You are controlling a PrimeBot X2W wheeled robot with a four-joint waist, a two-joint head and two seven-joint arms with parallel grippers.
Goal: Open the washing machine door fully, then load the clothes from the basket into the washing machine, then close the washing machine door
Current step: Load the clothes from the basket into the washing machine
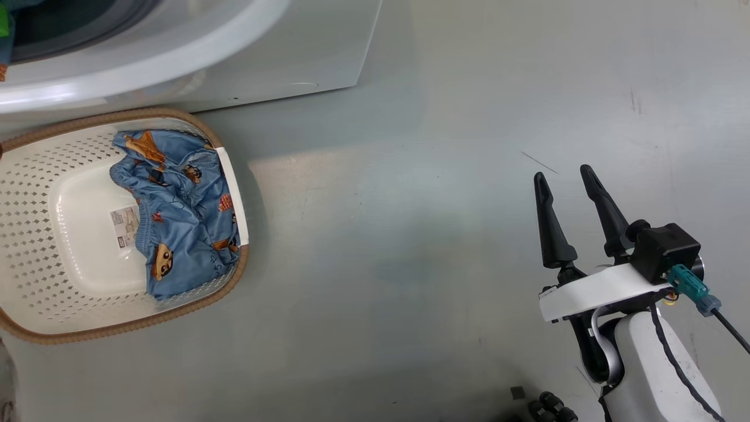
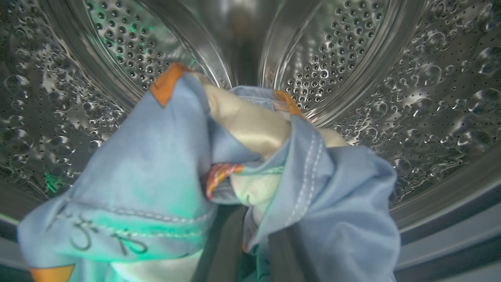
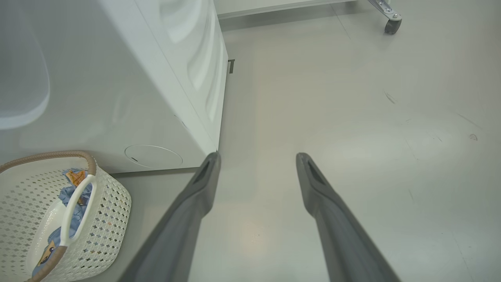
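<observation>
With our left gripper (image 2: 256, 243) clamped on a blue garment (image 2: 156, 156) inside the drum (image 2: 332, 58), our right gripper (image 1: 577, 202) open over the floor (image 1: 410, 234) and more clothes (image 1: 181, 217) lying in the basket (image 1: 35, 193), we risk the draped garment clinging and dragging back out as we withdraw.

White forearm (image 1: 638, 366), teal connector (image 1: 687, 282), black-fingered right tool (image 1: 562, 173)

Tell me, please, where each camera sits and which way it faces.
Head view: looks down from the head at the basket of clothes and washing machine; right end effector open, lower right.
Left wrist view: faces into the steel drum; left end effector shut on blue garment.
Right wrist view: low, facing floor beside the washing machine; own open fingers.
Shared: head and right wrist show the basket.
</observation>
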